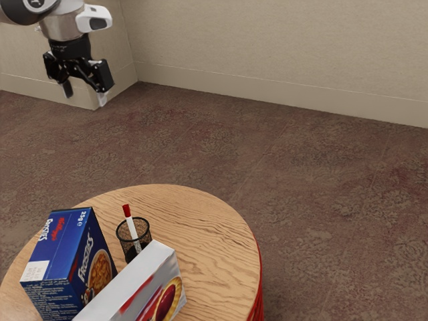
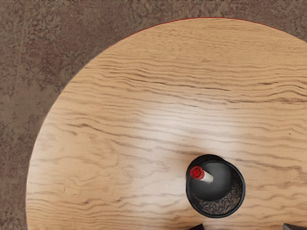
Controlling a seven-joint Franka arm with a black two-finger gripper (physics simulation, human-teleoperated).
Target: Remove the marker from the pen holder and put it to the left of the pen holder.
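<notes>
Marker (image 1: 132, 225) stood in the pen holder (image 1: 124, 242)

From where I stood, the blue Frosties box (image 1: 61, 244) came first, at the exterior view's left on the round wooden table (image 1: 214, 231). The gripper (image 1: 84, 95) hung high on that side, its two fingers wide apart with nothing between them. Further right, the marker leaned inside the black mesh pen holder, red end up. A white box (image 1: 130, 277) lay on the holder's near side, toward me.

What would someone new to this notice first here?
Probably the bright blue Frosties box on the round wooden table, beside a white box. Next, the red-capped marker standing in the black mesh pen holder.
</notes>
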